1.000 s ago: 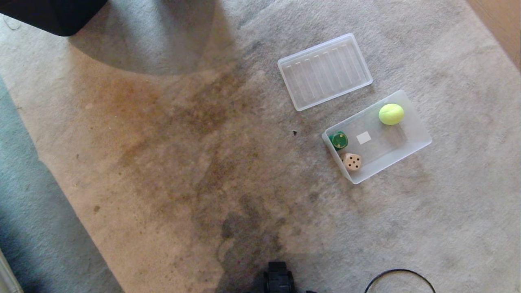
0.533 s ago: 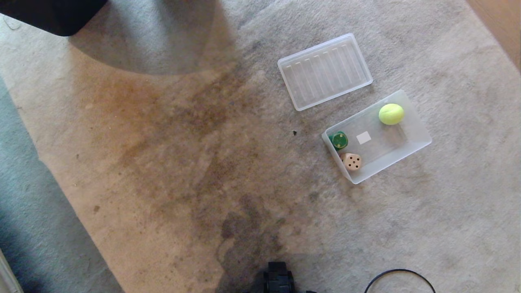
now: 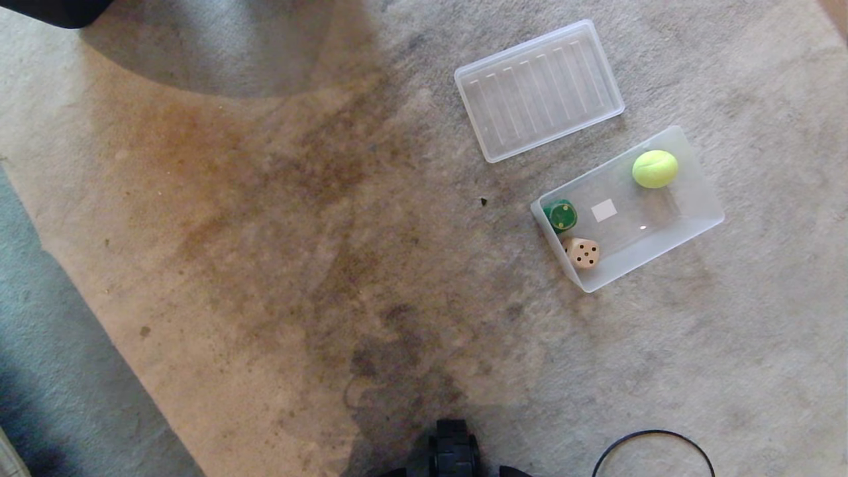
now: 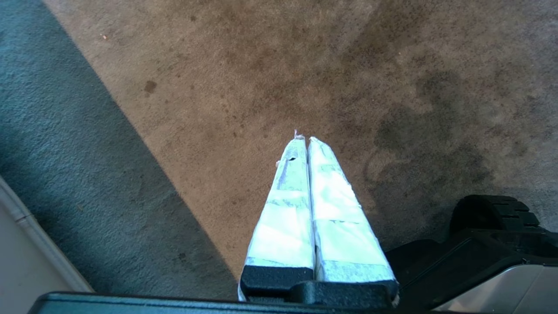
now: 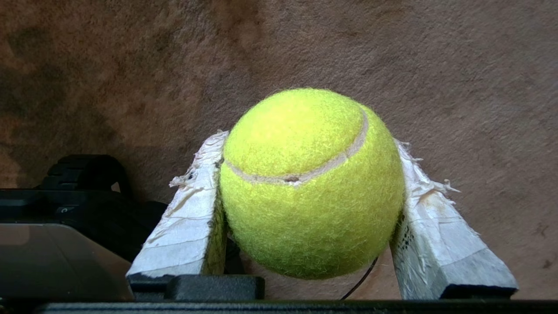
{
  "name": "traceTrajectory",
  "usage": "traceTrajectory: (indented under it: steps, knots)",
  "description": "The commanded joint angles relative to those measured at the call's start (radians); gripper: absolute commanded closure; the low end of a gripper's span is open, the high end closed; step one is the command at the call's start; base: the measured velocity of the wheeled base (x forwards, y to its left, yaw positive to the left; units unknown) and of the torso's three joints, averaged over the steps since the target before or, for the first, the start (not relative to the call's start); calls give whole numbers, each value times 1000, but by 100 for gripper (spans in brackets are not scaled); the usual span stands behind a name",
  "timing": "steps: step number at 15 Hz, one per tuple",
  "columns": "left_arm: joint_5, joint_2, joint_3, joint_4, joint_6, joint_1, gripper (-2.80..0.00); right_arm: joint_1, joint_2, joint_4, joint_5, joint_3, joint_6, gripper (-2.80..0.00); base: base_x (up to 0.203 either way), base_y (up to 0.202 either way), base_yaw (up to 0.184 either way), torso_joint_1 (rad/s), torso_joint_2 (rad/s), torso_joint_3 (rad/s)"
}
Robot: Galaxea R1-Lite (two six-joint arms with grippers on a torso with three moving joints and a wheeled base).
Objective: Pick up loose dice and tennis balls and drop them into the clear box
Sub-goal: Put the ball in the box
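Observation:
The clear box (image 3: pixel 695 182) lies on the rug at the right of the head view. Inside it are a dark green die (image 3: pixel 560 215), a tan die (image 3: pixel 583 252) and a tennis ball (image 3: pixel 654 169). In the right wrist view my right gripper (image 5: pixel 309 139) is shut on a second tennis ball (image 5: pixel 311 183), held above bare carpet with a taped finger on each side. My left gripper (image 4: pixel 305 138) is shut with nothing in it, hanging over the stained rug. Neither gripper shows in the head view.
The flat ribbed lid (image 3: pixel 538 89) lies just beyond the box. A dark object (image 3: pixel 46 10) sits at the far left corner. A grey-blue carpet strip (image 3: pixel 40 344) runs along the left. A black cable loop (image 3: pixel 652 450) and part of my base (image 3: pixel 454 450) are at the near edge.
The whole head view has shifted, so the camera moved; box, lid and rug stains slid a little farther up the picture. Nothing on the rug has moved.

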State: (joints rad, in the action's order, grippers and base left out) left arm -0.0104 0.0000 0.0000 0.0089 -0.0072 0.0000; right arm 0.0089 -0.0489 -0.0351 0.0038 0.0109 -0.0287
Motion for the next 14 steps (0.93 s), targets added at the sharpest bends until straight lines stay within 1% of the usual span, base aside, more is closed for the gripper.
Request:
traceTrajectory:
  steps: [1,14]
  knots:
    - [0,0,0,0,0,0,0,0,-2,0,1,0,0,0,0,0,0,3,-2,-33]
    - [0,0,0,-1,0,0,0,0,0,0,-5,3,3,0,0,0,0,1,1,-5]
